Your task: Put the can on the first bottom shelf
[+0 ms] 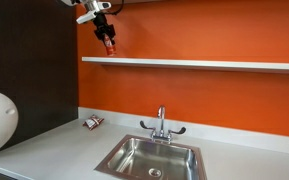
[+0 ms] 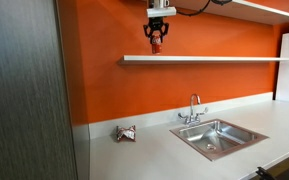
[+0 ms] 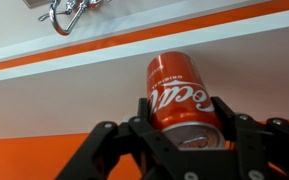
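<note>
My gripper (image 3: 184, 112) is shut on a red Coca-Cola can (image 3: 179, 92), which fills the middle of the wrist view between the two black fingers. In both exterior views the gripper (image 1: 108, 42) (image 2: 155, 40) hangs high against the orange wall, with the can (image 1: 109, 43) (image 2: 155, 42) just above the left end of the white wall shelf (image 1: 204, 63) (image 2: 214, 58). The can does not touch the shelf.
A steel sink (image 1: 152, 158) (image 2: 217, 138) with a faucet (image 1: 162, 124) (image 2: 194, 108) is set in the white counter. A crumpled wrapper (image 1: 92, 122) (image 2: 126, 133) lies on the counter by the wall. A second shelf (image 2: 269, 8) is higher up. A dark panel (image 2: 24, 90) stands beside the counter.
</note>
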{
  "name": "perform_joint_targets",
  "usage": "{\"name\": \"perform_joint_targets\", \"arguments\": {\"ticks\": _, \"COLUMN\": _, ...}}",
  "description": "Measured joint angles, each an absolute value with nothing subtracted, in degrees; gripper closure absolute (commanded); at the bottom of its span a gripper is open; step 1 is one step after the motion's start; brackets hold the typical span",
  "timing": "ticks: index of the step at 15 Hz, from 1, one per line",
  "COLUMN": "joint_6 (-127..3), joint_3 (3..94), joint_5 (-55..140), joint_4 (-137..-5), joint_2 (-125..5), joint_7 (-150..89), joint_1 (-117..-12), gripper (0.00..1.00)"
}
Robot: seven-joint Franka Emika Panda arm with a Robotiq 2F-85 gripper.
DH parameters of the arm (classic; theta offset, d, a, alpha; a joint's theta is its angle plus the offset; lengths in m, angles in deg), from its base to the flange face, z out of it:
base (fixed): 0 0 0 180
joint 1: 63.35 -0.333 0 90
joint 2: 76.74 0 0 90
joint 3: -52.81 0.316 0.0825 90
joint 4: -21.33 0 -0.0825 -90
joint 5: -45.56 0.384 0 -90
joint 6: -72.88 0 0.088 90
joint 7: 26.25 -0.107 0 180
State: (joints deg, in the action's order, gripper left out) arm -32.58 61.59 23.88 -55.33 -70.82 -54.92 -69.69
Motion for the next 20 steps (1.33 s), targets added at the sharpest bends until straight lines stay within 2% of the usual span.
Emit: {"name": "perform_joint_targets", "arguments": {"ticks": 20, "joint_6": -30.0, "joint_3": 61.0, "joint_5": 24.6, "joint_4": -49.6, "joint_2": -65.9, "joint_7": -54.9, "joint_1": -69.5, "gripper": 0.62}}
